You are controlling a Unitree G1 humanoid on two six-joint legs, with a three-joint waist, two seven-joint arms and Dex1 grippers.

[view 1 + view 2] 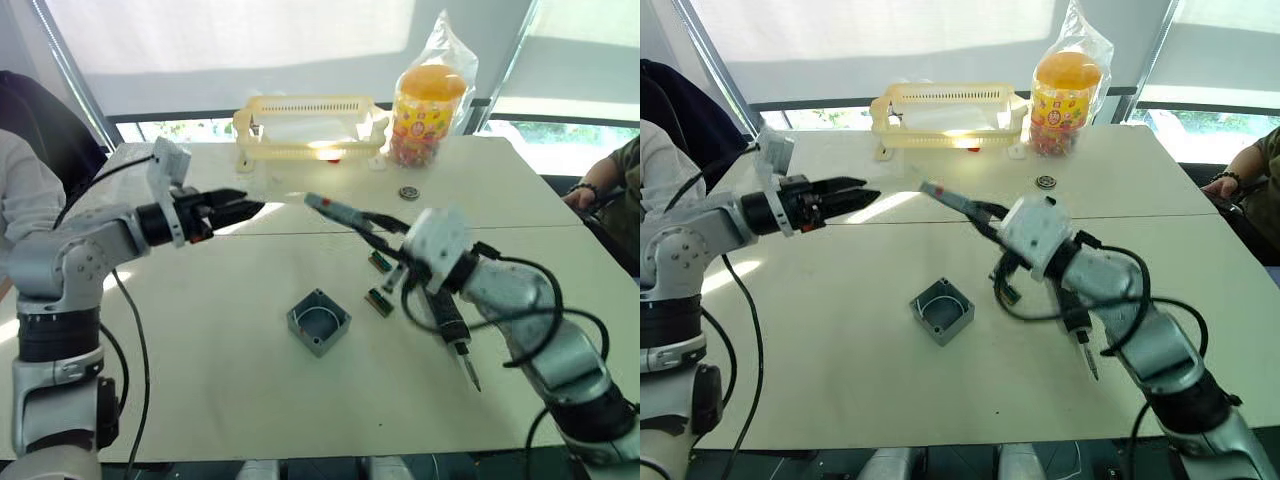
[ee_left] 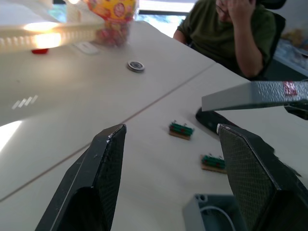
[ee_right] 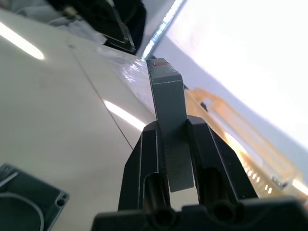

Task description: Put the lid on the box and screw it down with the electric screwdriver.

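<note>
Two grippers: right [image 3: 175, 144] clamping flat grey lid [image 3: 168, 110], left [image 2: 168, 178] spread, empty.

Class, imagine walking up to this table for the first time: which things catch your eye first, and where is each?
The open grey box sits alone mid-table. Above it, the right gripper pinches the flat grey lid on edge, in the air. At the far edge, a yellow basket stands beside a bright candy jar.

You see the open grey box [image 1: 319, 321] at table centre; the lid [image 1: 335, 210], tilted in the air, at its 12 o'clock; the black electric screwdriver [image 1: 452, 331] lying at its 3 o'clock.
</note>
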